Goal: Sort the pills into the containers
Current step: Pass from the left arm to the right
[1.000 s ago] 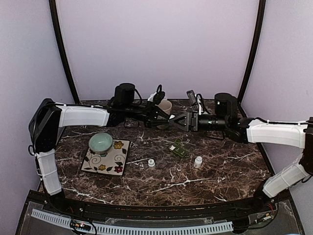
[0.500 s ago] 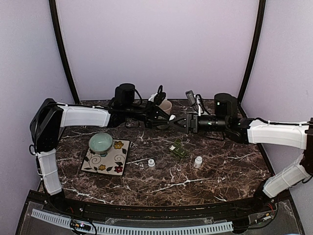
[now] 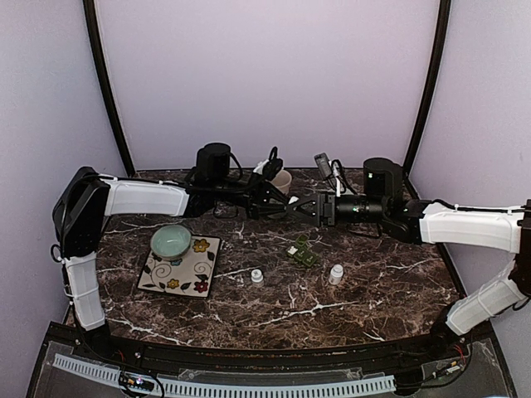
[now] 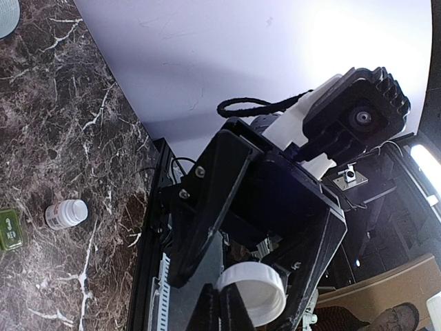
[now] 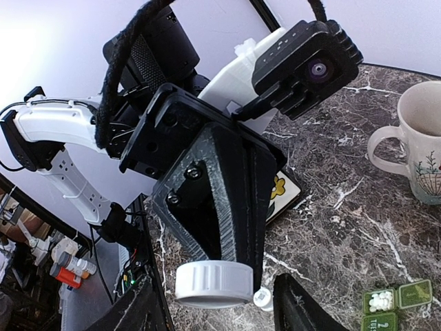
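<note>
i'm pinching a white cap (image 5: 213,283) tight in my left claw (image 4: 219,314); my right claw (image 5: 217,307) is gaping towards it, holding nothing; the pill box (image 3: 304,254) is sitting just nearer, pills (image 5: 379,301) in one compartment; most sorting is remaining, i judge.

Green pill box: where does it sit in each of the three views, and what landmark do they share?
Top external: pill box mid-table, right of the floral plate.
Left wrist: pill box cropped by the left edge, beside a standing white bottle.
Right wrist: pill box in the bottom right corner, white pills showing in one compartment.
Shared landmark: the white cap, low centre in both wrist views and where the arms meet from above.
</note>
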### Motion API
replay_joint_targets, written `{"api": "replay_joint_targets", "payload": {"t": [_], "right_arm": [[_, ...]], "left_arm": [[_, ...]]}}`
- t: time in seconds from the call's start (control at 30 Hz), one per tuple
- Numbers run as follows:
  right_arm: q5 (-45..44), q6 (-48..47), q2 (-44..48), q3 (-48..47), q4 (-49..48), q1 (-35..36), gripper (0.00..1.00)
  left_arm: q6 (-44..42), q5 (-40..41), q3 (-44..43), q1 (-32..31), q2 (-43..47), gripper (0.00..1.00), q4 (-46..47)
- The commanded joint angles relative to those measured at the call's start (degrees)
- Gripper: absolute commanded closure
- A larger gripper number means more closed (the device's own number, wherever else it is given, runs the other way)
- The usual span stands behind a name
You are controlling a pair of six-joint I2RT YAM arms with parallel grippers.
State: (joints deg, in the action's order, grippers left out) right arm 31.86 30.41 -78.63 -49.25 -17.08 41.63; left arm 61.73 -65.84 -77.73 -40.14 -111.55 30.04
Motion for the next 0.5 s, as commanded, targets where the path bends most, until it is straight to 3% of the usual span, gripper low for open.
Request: {"api": "replay_joint_targets", "payload": {"t": [0.0,0.47], "right_arm": [[-0.5,-1.2,1.4,-0.8,-1.9,0.7,0.43],[-0.9,-2.1,0.8,-1.5,-1.6,0.7,0.46]], "left_arm": [[-0.1,-1.4,0.6,-0.3,0.2,1.0,1.9],[0.1,-1.9,0.6,-0.4,-0.3,1.0,2.1]]}}
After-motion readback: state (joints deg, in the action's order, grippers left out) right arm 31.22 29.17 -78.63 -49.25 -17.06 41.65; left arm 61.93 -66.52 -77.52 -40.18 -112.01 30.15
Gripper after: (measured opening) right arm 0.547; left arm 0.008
